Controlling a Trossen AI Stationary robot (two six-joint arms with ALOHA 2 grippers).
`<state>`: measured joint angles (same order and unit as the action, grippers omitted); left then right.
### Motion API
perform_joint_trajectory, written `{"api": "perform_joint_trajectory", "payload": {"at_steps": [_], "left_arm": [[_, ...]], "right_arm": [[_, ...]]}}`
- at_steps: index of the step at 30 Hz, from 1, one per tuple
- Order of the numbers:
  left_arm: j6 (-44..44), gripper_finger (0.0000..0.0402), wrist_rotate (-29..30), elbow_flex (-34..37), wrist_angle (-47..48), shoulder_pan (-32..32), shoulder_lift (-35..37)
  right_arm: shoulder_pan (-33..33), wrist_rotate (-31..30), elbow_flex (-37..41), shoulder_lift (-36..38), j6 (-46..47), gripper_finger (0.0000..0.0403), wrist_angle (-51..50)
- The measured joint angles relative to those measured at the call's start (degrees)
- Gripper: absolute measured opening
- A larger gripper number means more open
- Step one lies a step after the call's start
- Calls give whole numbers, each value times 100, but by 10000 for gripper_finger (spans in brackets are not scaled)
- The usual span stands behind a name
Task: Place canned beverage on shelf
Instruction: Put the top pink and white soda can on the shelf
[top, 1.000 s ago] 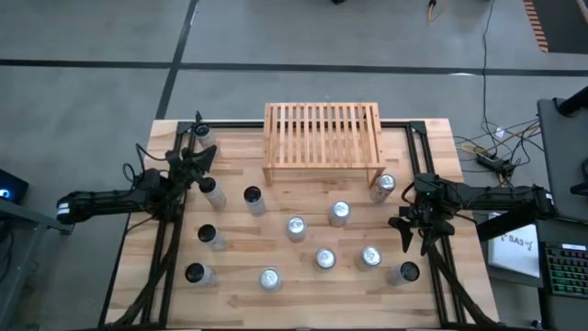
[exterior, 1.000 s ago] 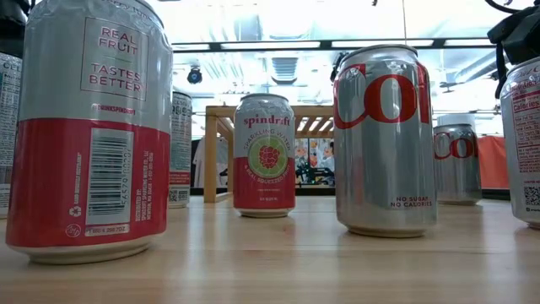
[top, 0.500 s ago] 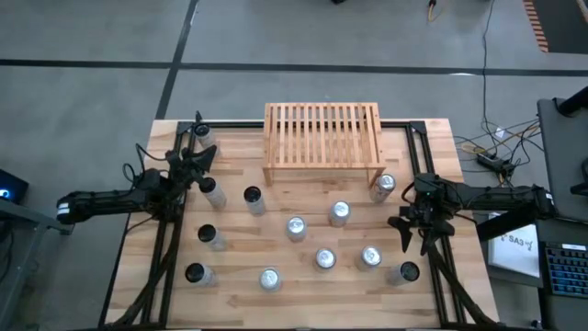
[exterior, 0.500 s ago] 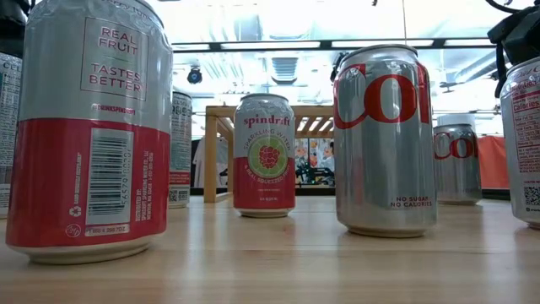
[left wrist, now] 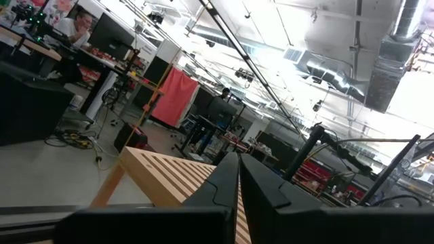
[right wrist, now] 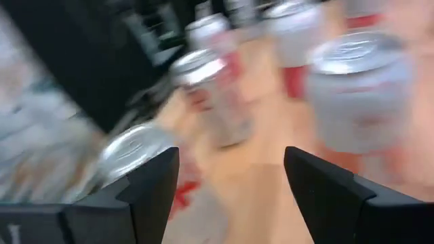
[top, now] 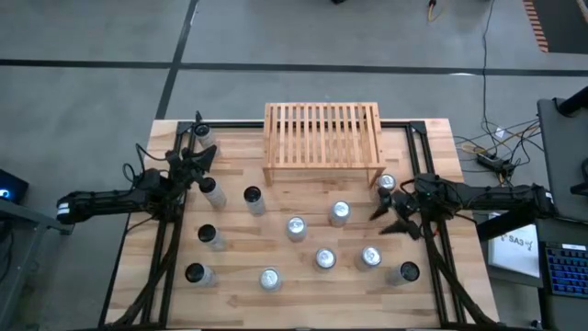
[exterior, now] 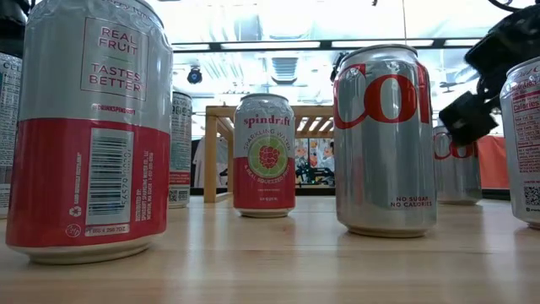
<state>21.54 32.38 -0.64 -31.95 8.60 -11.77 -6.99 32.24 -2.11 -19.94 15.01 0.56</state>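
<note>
- Overhead, the shelf (top: 323,134) of light slatted wood stands at the far middle of the wooden worktop (top: 303,294), its top bare of cans.
- Loose cans stand upright across the worktop in front of the shelf; one silver can (top: 386,185) stands just off the shelf's right front leg.
- The right end effector (top: 389,214) lies low over the worktop's right side, its fingers spread apart and holding nothing.
- That silver can sits just beyond the far finger, near it but not between the fingers; whether they touch cannot be told.
- Another can (top: 370,257) stands nearer the front edge, apart from the right end effector, and a dark-topped can (top: 404,272) stands near the front right corner.
- From the right wrist, the two dark fingers (right wrist: 146,186) frame bare worktop, with several blurred silver-and-red cans (right wrist: 207,98) beyond.
- The left end effector (top: 204,157) rests at the worktop's left side, fingers pressed together on nothing, beside a can (top: 212,191) and well apart from the shelf's left end.
- From table height, a Spindrift can (exterior: 264,155) and a silver Coke can (exterior: 385,139) stand before the shelf (exterior: 215,152), and part of the right arm (exterior: 485,80) shows dark at the right edge.
</note>
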Motion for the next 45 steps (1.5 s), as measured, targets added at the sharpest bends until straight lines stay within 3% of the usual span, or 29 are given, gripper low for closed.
{"api": "perform_joint_trajectory", "payload": {"at_steps": [3, 11, 15, 24, 30, 38, 40, 43, 45], "left_arm": [[0, 0, 0, 0, 0, 0, 0], [0, 0, 0, 0, 0, 0, 0], [0, 0, 0, 0, -1, -2, 0], [-329, 0, 20, 0, 3, 5, 0], [-1612, 0, 72, 2, 16, 9, 0], [-1630, 0, 71, 0, 20, 11, 0], [-1095, 0, 19, 0, 20, 0, 0], [1054, 0, -193, 0, -48, -6, 0], [2002, 0, -200, 0, -71, 2, 1]], "right_arm": [[-14, -818, 2, 0, 183, 260, -21], [-6, -1117, 2, -2, 149, 260, -23], [-4, -1729, 2, -2, 652, 260, -33], [-2, -1343, -46, -7, 4284, 260, 226], [-2, -1122, -46, 45, 4907, 260, 755], [0, -332, -48, 46, 5619, 260, 1845], [0, -247, -98, 47, 5668, 260, 2214], [0, -216, -431, 44, 5544, 260, 2277], [0, -220, -732, 37, 5340, 260, 2248]]}}
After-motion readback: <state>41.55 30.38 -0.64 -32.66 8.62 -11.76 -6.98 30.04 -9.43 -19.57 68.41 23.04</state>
